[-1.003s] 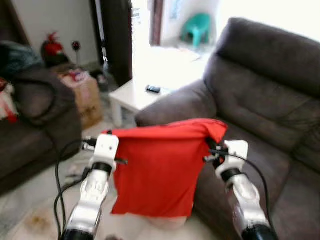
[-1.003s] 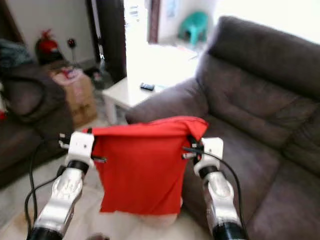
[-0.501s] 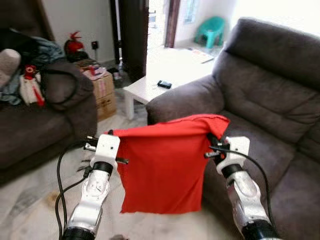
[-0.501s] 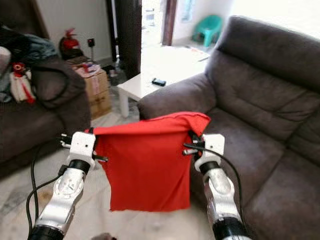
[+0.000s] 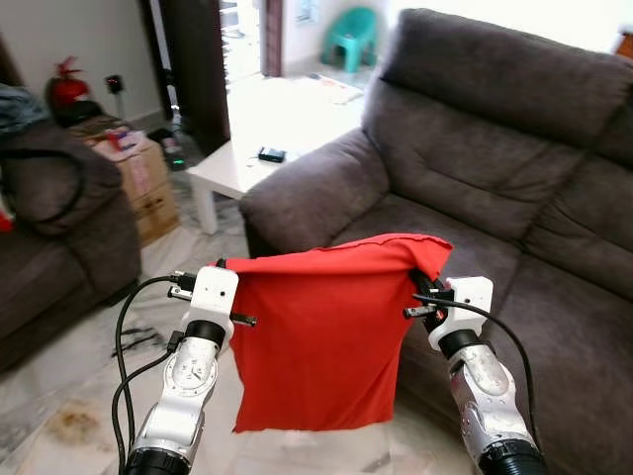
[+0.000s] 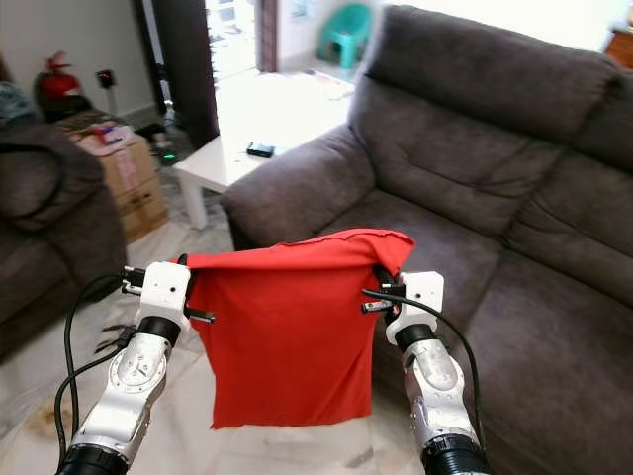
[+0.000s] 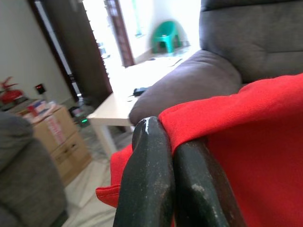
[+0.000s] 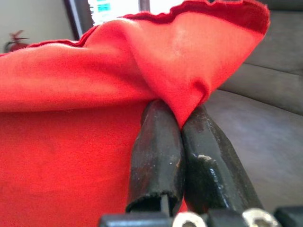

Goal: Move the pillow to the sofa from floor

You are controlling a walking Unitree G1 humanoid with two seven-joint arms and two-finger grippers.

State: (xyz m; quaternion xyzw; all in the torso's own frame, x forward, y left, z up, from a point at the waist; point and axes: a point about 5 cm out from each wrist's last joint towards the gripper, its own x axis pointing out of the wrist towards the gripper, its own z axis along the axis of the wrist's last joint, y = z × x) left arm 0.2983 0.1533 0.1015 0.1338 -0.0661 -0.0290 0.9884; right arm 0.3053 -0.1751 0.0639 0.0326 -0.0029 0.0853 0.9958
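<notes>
A flat red pillow point(image 5: 321, 341) hangs in the air between my two arms, held by its top corners above the floor. My left gripper point(image 5: 226, 265) is shut on its left corner, with the black fingers point(image 7: 151, 179) pinching the red cloth. My right gripper point(image 5: 423, 277) is shut on the right corner, fingers point(image 8: 163, 161) closed under a fold of the fabric. The dark grey sofa point(image 5: 495, 158) stands right behind and to the right of the pillow, its seat cushion point(image 5: 554, 307) beside my right arm.
A white low table point(image 5: 247, 148) with a small black object point(image 5: 270, 154) stands beyond the sofa's armrest. A cardboard box point(image 5: 138, 178) and another dark sofa point(image 5: 49, 237) are on the left. Pale tiled floor point(image 5: 69, 396) lies below. A teal chair point(image 5: 353, 35) is far back.
The camera has swung, so the sofa now takes up more of the view to the right. Both grippers still hold the pillow the same way, at about the same height.
</notes>
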